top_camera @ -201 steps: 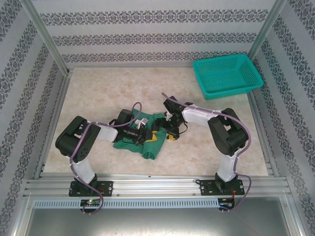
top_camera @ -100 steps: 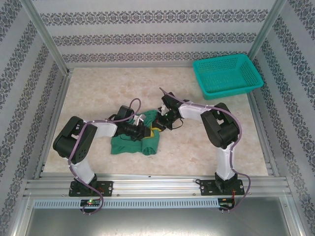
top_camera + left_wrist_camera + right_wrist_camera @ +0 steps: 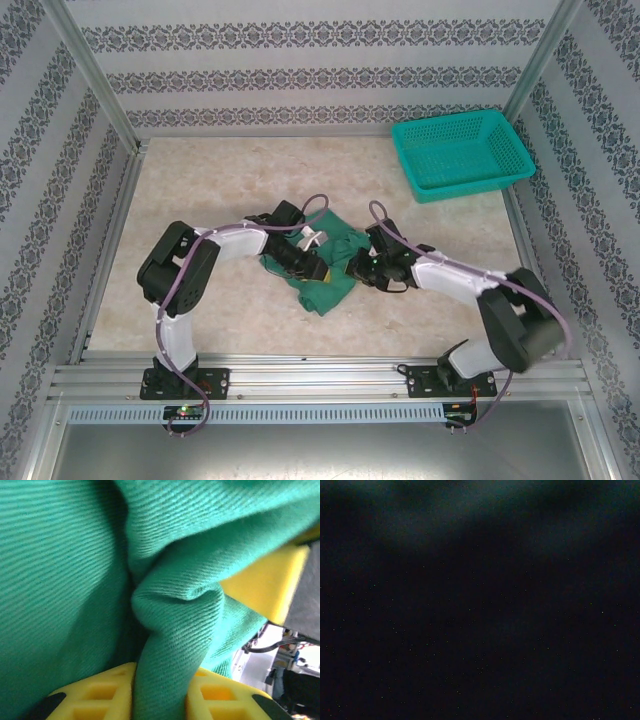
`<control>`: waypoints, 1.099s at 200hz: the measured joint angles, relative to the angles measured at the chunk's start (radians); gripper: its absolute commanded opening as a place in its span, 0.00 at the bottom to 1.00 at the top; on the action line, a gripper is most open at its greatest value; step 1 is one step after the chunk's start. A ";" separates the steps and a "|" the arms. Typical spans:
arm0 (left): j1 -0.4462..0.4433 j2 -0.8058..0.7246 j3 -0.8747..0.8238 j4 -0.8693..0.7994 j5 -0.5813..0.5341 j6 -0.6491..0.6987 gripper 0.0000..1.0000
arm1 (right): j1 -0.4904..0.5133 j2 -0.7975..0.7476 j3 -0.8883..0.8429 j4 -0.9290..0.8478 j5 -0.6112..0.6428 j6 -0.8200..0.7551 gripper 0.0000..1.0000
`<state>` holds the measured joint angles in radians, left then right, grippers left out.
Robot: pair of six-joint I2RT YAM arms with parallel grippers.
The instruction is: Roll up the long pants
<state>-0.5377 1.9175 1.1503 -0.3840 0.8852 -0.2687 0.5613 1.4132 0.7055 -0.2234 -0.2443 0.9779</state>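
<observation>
A: Dark green soft-fabric long pants lie bunched mid beige table; what could spoil it?
B: Left gripper pinches one thick fold between yellow fingers; a tug could slip it, loosening the bundle. Right gripper is buried in cloth, grip I cannot tell
A: The teal plastic mesh basket?
B: Far right corner, empty

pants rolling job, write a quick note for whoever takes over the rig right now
Left hand: shut on a fold of the pants.
Right hand: at the pants' right edge; its camera is dark, open or shut unclear.
Pants: bunched between the hands, mid table; basket in the far right corner.
Done: gathered into a heap, no tidy roll.
Left: flatten, roll up.
</observation>
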 measured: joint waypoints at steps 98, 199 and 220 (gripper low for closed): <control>-0.596 -0.469 -0.142 0.029 -1.105 0.267 0.55 | 0.105 0.061 0.055 -0.094 0.131 0.129 0.00; -0.766 -0.099 -0.138 0.083 -1.547 0.289 0.75 | 0.105 0.027 0.004 -0.032 0.124 0.176 0.00; -0.768 -0.052 -0.115 0.083 -1.621 0.315 0.86 | 0.104 0.021 -0.008 -0.014 0.118 0.180 0.00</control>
<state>-1.3056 1.8656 1.0351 -0.3012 -0.7361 0.0467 0.6655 1.4345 0.6971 -0.2379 -0.1261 1.1576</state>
